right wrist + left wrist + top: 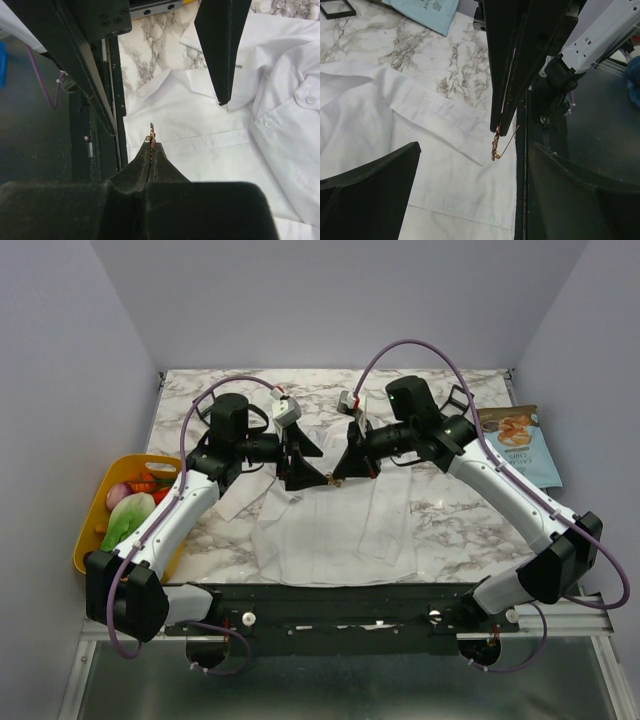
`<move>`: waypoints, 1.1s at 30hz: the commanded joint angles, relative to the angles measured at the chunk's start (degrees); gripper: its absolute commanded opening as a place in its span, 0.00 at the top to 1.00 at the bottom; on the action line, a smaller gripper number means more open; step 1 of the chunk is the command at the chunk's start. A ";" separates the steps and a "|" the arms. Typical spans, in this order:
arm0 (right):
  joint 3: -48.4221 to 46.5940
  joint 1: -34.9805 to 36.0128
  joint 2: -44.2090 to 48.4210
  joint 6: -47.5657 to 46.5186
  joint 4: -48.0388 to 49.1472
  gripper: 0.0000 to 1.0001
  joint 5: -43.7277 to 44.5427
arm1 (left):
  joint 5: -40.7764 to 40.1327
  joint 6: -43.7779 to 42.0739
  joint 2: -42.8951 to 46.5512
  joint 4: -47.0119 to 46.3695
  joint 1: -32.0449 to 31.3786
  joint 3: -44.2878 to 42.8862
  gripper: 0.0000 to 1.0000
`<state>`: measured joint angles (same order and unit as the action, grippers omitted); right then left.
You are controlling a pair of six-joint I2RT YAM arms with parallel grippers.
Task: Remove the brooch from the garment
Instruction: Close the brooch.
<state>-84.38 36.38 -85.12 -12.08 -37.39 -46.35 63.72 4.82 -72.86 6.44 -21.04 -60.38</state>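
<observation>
The white garment (330, 525) lies spread on the marble table in front of the arm bases. My right gripper (151, 146) is shut on the brooch (151, 133), a tiny gold-rimmed pin held edge-on above the shirt front (210, 140). In the left wrist view the brooch (495, 148) hangs from the right fingers (512, 65), its thin pin wire sticking out, clear of the fabric (445, 180). My left gripper (474, 146) is open wide, facing the right gripper, and holds nothing. From above, both grippers (308, 468) (342, 472) meet over the collar area, with the brooch (330, 480) between them.
A yellow basket (90, 525) of vegetables sits at the table's left edge. A blue snack bag (520, 445) lies at the right. A black square frame (335, 7) rests on the marble beyond the shirt. The black base rail (330, 600) runs along the near edge.
</observation>
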 commanded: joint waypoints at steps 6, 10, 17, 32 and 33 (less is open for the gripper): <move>-3.78 0.36 0.57 0.47 -2.87 1.00 -9.01 | 5.79 -0.51 0.61 0.41 -0.76 -0.53 0.02; -3.78 0.27 0.40 0.74 -2.25 1.00 -8.58 | 5.18 -4.02 0.09 4.10 -1.46 -1.93 0.05; -3.95 0.27 -1.36 1.26 -1.81 1.00 -7.62 | 2.90 -6.05 -0.18 5.95 -2.25 -2.72 0.10; -3.60 0.09 -1.27 1.35 -1.55 1.00 -7.88 | 2.54 -9.65 -0.88 9.03 -3.40 -3.60 0.21; -3.60 -0.08 -1.27 1.27 -1.46 0.99 -8.05 | 2.63 -9.57 -0.79 9.03 -3.40 -3.60 0.21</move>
<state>-86.74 36.38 -86.15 -11.38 -38.72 -52.93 66.04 -2.42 -73.78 13.26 -24.14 -62.26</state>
